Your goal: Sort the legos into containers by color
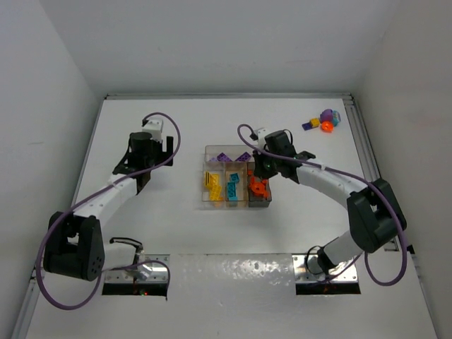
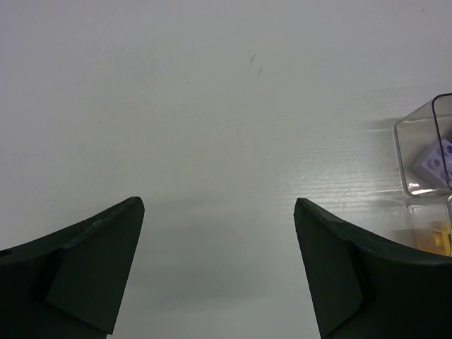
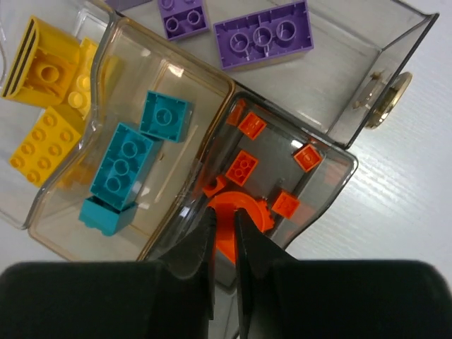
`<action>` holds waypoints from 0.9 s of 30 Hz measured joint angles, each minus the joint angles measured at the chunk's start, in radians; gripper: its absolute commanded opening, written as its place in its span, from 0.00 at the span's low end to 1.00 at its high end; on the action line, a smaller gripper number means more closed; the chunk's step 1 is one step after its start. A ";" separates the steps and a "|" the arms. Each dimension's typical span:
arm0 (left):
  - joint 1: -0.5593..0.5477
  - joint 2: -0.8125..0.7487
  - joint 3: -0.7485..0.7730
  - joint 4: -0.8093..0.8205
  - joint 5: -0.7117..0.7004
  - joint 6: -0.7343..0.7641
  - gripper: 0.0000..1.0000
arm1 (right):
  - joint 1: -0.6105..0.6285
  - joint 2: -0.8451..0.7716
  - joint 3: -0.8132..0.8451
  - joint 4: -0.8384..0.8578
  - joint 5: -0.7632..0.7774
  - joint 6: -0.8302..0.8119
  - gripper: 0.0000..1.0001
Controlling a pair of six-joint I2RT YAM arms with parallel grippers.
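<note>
White matte table [image 1: 183, 127], white walls: right gripper [image 3: 224, 215] pinches a small orange lego [image 3: 247, 210] at the clear plastic tray [image 3: 395, 63]'s grey-tinted compartment; left gripper [image 2: 219, 212] gapes wide over bare tabletop.

The right fingers [image 3: 198, 261] covering the near part of the small orange lego [image 3: 236, 210] pinched between them, a purple lego [image 3: 182, 15] being cut off by the top edge, the tray [image 2: 418, 141] running off the left wrist view's right side, a colourful cluster [image 1: 326, 121] at the table's far right showing too small to identify
</note>
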 measured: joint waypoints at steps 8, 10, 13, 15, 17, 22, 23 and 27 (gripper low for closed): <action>0.000 -0.024 -0.017 0.002 0.005 0.000 0.86 | 0.000 0.066 0.015 -0.007 -0.003 0.019 0.49; 0.000 -0.024 -0.017 0.003 0.007 0.000 0.86 | 0.000 0.067 0.027 -0.020 -0.003 0.017 0.49; 0.000 -0.024 -0.017 0.003 0.008 0.000 0.86 | 0.000 0.067 0.062 -0.033 0.004 0.013 0.40; 0.000 -0.024 -0.017 0.004 0.008 0.000 0.86 | 0.000 0.067 0.097 -0.044 0.016 0.010 0.28; 0.000 -0.024 -0.017 0.004 0.008 0.000 0.86 | -0.001 0.067 0.135 -0.055 0.042 0.010 0.01; 0.000 -0.024 -0.017 0.004 0.007 0.003 0.86 | -0.089 0.071 0.285 -0.108 0.109 0.085 0.04; 0.000 -0.024 -0.017 0.005 0.007 0.004 0.86 | -0.137 0.080 0.330 -0.123 0.110 0.112 0.20; 0.000 -0.024 -0.017 0.010 0.006 0.010 0.86 | -0.378 0.189 0.530 -0.162 0.168 0.235 0.60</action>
